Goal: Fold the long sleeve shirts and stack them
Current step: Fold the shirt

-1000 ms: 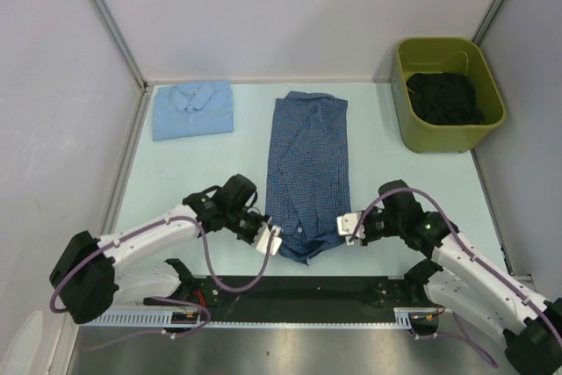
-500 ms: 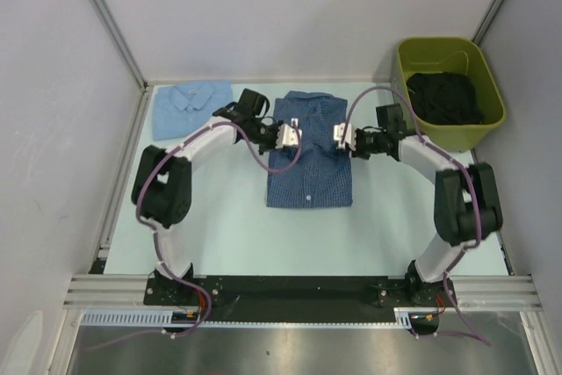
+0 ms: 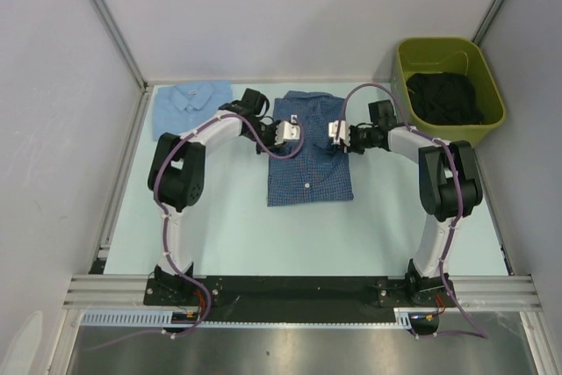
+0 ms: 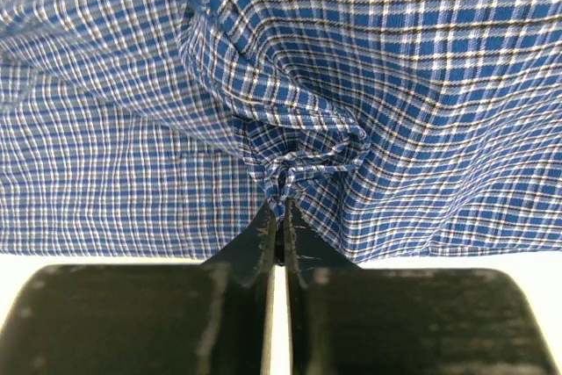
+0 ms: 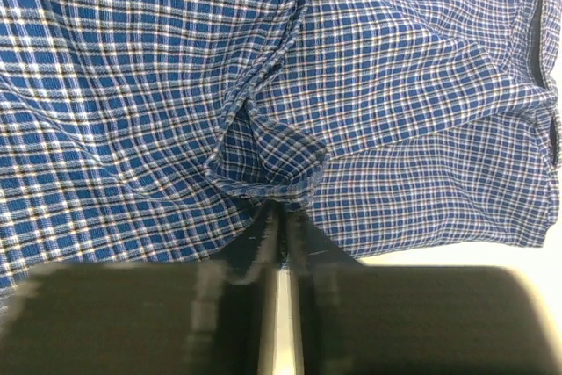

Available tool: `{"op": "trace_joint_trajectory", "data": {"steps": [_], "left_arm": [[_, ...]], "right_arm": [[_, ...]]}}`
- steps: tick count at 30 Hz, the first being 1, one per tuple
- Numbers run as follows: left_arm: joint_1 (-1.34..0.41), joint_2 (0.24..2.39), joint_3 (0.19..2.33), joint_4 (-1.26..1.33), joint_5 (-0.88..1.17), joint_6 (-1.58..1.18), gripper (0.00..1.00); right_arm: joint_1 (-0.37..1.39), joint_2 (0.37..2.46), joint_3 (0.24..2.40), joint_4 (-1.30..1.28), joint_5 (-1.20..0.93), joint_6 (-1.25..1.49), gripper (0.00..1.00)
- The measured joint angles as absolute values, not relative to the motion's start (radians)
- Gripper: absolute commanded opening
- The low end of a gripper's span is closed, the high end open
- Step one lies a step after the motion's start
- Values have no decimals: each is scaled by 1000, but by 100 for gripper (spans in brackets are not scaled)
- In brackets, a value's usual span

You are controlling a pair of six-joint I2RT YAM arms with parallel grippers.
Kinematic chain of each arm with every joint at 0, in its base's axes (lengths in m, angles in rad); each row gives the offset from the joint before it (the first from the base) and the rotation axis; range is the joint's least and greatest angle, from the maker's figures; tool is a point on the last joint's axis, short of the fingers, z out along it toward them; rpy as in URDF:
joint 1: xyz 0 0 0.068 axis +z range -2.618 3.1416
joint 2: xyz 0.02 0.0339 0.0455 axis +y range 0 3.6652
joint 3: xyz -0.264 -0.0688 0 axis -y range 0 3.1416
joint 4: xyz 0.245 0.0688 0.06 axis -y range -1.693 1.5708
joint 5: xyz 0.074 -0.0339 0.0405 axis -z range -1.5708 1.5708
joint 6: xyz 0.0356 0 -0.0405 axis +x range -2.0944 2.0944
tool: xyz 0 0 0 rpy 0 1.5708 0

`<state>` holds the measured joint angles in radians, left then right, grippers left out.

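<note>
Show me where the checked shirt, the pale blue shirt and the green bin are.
checked shirt (image 3: 309,177): top view, on its folded front, near half.
pale blue shirt (image 3: 186,116): top view, on its folded front.
green bin (image 3: 443,136): top view, on its near outer wall.

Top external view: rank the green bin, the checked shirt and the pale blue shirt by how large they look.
1. green bin: looks largest, though its raised rim sits nearer the camera, so its lead over the next is not certain.
2. checked shirt: folded, clearly larger than the last.
3. pale blue shirt: smallest.
</note>
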<state>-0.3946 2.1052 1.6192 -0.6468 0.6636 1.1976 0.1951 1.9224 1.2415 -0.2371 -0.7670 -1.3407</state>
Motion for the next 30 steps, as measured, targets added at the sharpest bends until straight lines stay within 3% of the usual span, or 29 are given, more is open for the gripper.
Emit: {"op": "trace_joint_trajectory", "data": {"steps": [2, 3, 4, 6, 7, 11, 15, 21, 25, 30], "left_arm": [[-392, 2107, 1620, -646, 653, 1180, 25], [-390, 2107, 1622, -646, 644, 1168, 32], [-387, 2107, 1627, -645, 631, 1147, 44], [-378, 2107, 1644, -637, 610, 1095, 53], [-370, 2107, 1654, -627, 601, 1058, 69], [-316, 2065, 1655, -572, 579, 872, 83], [-259, 1901, 1554, -525, 593, 650, 97], [-288, 1674, 1304, -377, 799, 299, 95], [-351, 1690, 1163, -257, 931, 64, 99], [-391, 1828, 1097, -64, 1043, -238, 99]], "right_arm": [[197, 1922, 1242, -232, -756, -1340, 57], [199, 1922, 1242, -229, -747, -1329, 63], [199, 1922, 1242, -221, -735, -1322, 67], [200, 1918, 1242, -199, -690, -1281, 74], [198, 1912, 1243, -194, -671, -1256, 76], [172, 1871, 1320, -254, -600, -1093, 92], [153, 1803, 1458, -369, -578, -871, 93], [212, 1734, 1501, -514, -697, -489, 75], [252, 1765, 1415, -525, -838, -246, 69], [254, 1858, 1287, -454, -970, -8, 71]]}}
